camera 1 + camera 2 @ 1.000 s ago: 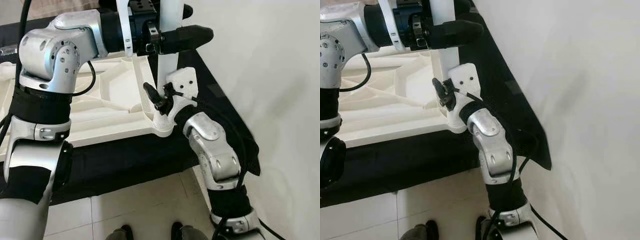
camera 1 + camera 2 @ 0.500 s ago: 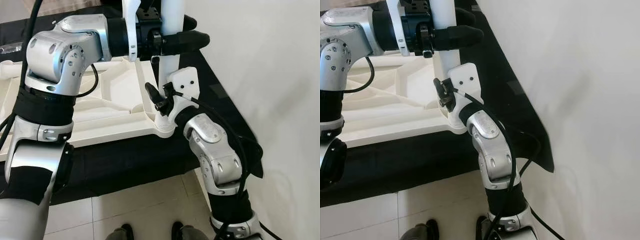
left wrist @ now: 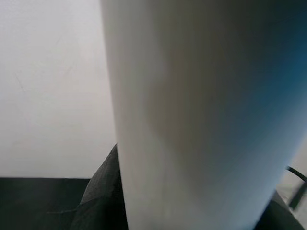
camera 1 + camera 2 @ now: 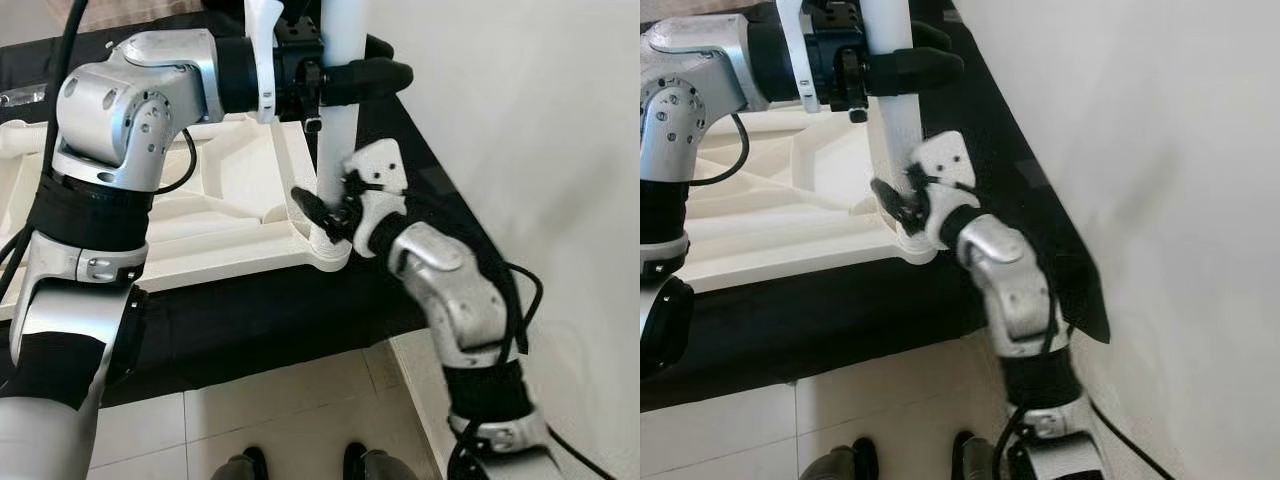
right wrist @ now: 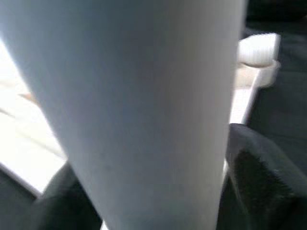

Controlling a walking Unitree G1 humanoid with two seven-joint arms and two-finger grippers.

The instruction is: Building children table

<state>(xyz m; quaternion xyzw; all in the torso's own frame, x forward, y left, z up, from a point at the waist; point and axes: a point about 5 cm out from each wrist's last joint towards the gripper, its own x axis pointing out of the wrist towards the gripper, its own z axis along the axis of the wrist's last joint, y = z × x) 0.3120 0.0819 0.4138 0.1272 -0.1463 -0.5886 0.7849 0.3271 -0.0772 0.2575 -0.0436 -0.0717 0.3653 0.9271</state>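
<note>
the white tabletop [image 4: 200, 215] lies upside down on a black cloth [image 4: 260, 320], ribbed underside up, so the corner sockets face the ceiling and a leg can drop straight in. one white table leg [image 4: 335, 120] stands upright in the corner socket [image 4: 330, 250] nearest the wall, at about 3 o'clock of the tabletop as the head camera looks at it.

the left gripper [image 4: 345, 78] reaches across from 9 o'clock and is clamped round the leg high up, its black fingers [image 4: 385, 72] wrapping the far side. held that high, it seems to be there to keep the leg plumb. in the left wrist view the pale leg [image 3: 192, 110] sits right against the lens, which fits a tight grasp.

the right gripper [image 4: 330, 215] comes in from about 5 o'clock and is round the leg low, just above the socket, with a black finger [image 4: 310, 205] on the side toward the tabletop. it looks open round the leg, though the far finger is hidden behind it. closing that low would give purchase to push or twist the foot of the leg home. the right wrist view has the leg [image 5: 144, 105] close up and another white socket [image 5: 259, 52] beyond it.

my read is that the leg is entered but is being seated, not finished. a person's feet [image 4: 300, 465] stand on the tiled floor [image 4: 250, 400] close to the edge.
</note>
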